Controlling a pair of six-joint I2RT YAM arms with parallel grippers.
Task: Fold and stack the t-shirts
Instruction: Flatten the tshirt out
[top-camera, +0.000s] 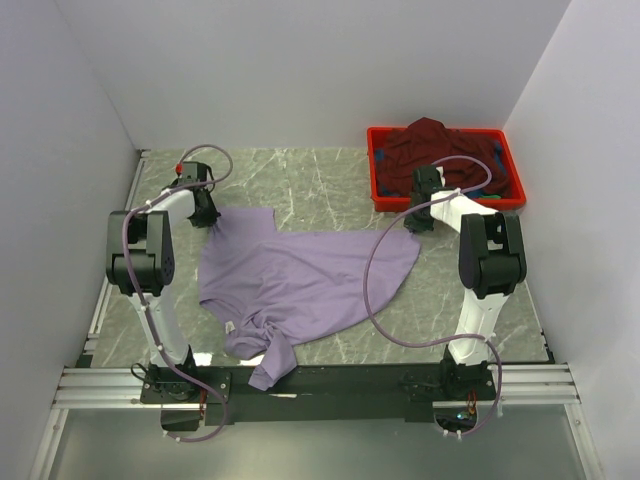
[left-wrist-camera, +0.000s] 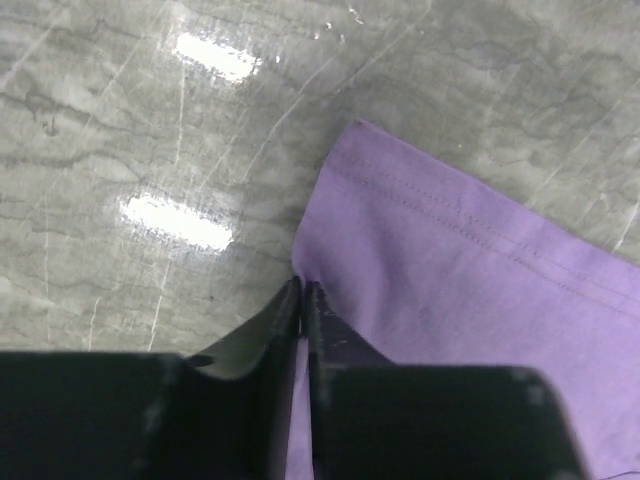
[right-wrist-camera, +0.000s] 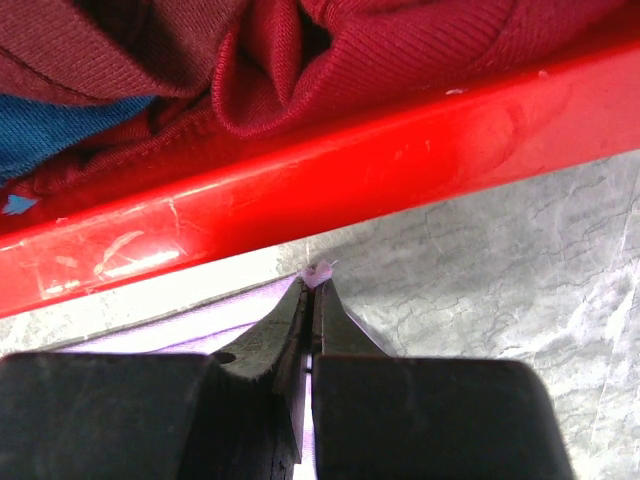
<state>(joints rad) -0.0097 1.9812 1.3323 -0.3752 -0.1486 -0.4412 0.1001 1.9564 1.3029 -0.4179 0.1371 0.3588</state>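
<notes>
grey marbled table (top-camera: 330, 170) carries the lavender t-shirt (top-camera: 300, 280) across its middle, bunched at the near edge. left hand (left-wrist-camera: 302, 285) and right hand (right-wrist-camera: 316, 280) are each clamped on a far corner. best to lift both evenly, cloth taut, clear of the red crate (top-camera: 378, 190).
</notes>
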